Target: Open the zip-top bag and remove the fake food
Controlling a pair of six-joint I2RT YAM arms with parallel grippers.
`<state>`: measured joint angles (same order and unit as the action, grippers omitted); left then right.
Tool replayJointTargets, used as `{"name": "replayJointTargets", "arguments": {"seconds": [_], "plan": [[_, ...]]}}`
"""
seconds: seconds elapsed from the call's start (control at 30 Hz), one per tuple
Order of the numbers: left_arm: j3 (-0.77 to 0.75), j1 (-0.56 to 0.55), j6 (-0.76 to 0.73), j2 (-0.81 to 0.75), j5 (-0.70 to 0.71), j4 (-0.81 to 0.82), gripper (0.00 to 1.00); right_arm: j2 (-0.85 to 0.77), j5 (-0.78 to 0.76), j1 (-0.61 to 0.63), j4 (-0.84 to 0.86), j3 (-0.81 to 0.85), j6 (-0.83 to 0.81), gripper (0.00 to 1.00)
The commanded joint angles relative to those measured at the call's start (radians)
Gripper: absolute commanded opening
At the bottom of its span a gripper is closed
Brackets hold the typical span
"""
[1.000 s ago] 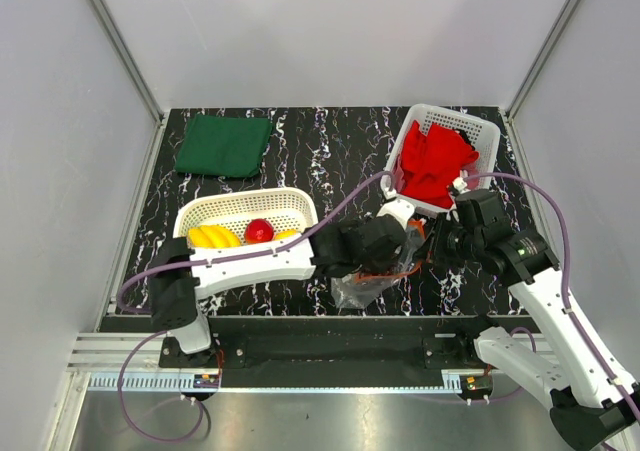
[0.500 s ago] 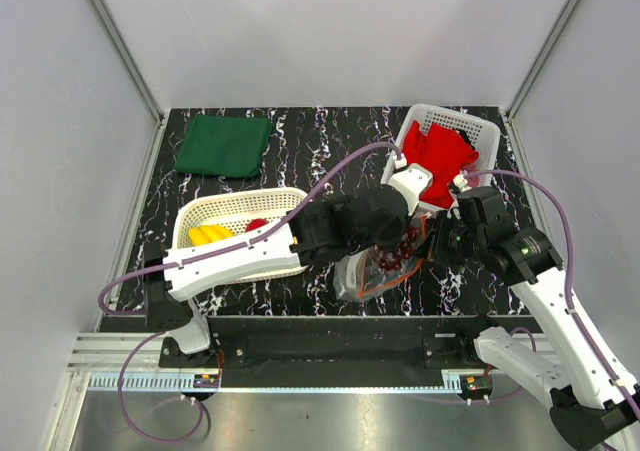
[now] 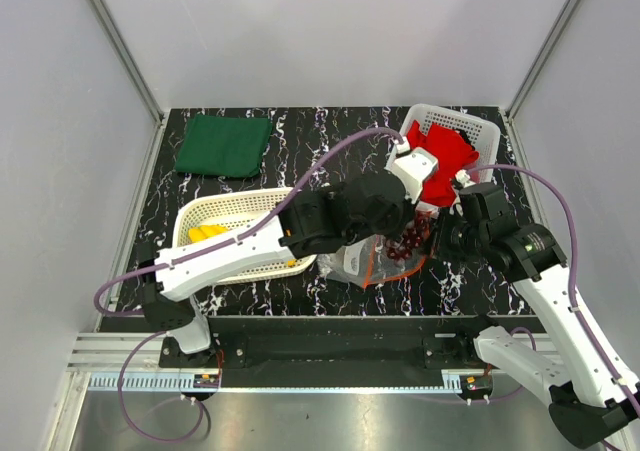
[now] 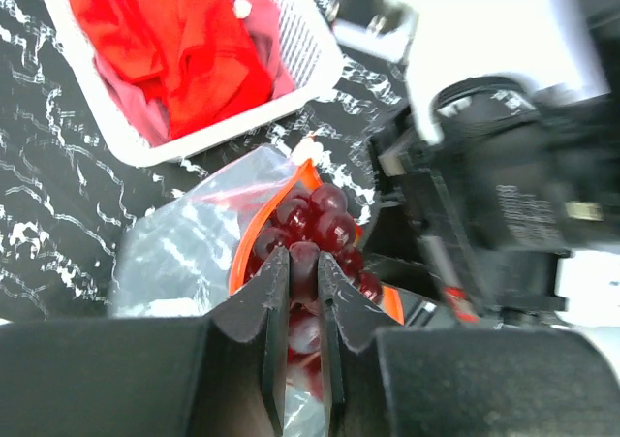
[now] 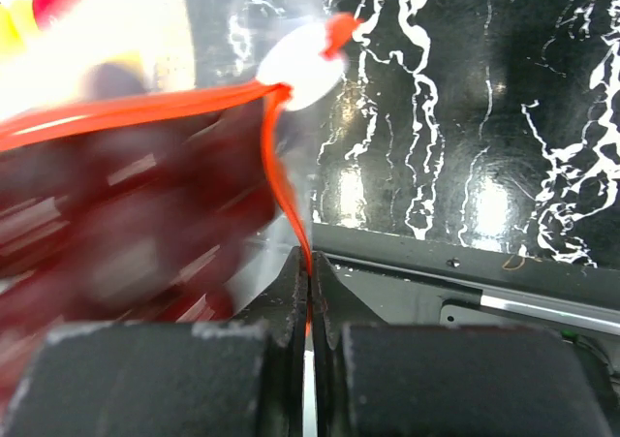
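Note:
The clear zip-top bag (image 3: pixel 358 263) with its orange zip strip (image 4: pixel 244 253) is held up above the table's front middle, mouth open. A dark red grape cluster (image 3: pixel 408 244) sticks out of the mouth. My left gripper (image 4: pixel 303 260) is shut on one grape of the cluster (image 4: pixel 320 226). My right gripper (image 5: pixel 309 263) is shut on the bag's orange zip strip (image 5: pixel 281 180) beside the grapes (image 5: pixel 116 214). A yellow banana (image 3: pixel 206 233) lies in the left white basket (image 3: pixel 236 204); my left arm hides most of that basket.
A white basket (image 3: pixel 482 131) with a red cloth (image 3: pixel 440 161) stands at the back right, just behind both grippers. A green cloth (image 3: pixel 224 144) lies at the back left. The table's front edge is close below the bag.
My left gripper has moved up at the bag's mouth, still closed on the grapes. The grapes now stick out of the bag. The right gripper keeps hold.

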<state>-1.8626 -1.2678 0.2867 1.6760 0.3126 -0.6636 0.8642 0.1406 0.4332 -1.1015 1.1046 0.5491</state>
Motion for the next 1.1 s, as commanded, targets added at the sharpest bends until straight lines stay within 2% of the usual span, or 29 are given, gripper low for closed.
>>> {"name": "replayJointTargets", "arguments": {"seconds": [0.0, 0.17, 0.27, 0.47, 0.53, 0.7, 0.83, 1.07], "plan": [[-0.090, -0.001, 0.002, -0.151, -0.056, 0.039, 0.04, 0.007, -0.056, 0.006, 0.003, -0.020, -0.012, 0.00], [-0.092, -0.001, 0.035, -0.264, -0.102, 0.065, 0.06, 0.019, -0.052, 0.006, 0.032, -0.040, 0.000, 0.00], [-0.043, 0.002, 0.054, -0.320, -0.133, 0.102, 0.08, 0.018, -0.053, 0.004, 0.043, -0.032, 0.011, 0.00], [0.066, 0.025, 0.126, -0.337, -0.227, 0.180, 0.07, -0.001, -0.006, 0.006, 0.091, -0.005, 0.034, 0.00], [0.086, 0.027, 0.123, -0.346, -0.210, 0.176, 0.06, 0.007, -0.030, 0.006, 0.057, 0.004, 0.029, 0.00], [0.158, 0.056, 0.056, -0.448, -0.011, 0.084, 0.08, -0.011, -0.174, 0.006, -0.023, 0.009, 0.006, 0.00], [0.323, 0.172, 0.043, -0.554, 0.074, 0.050, 0.09, -0.031, -0.216, 0.006, -0.067, 0.017, -0.018, 0.00], [0.609, 0.373, 0.069, -0.731, 0.098, 0.053, 0.10, -0.025, -0.210, 0.006, -0.069, 0.035, -0.032, 0.00]]}}
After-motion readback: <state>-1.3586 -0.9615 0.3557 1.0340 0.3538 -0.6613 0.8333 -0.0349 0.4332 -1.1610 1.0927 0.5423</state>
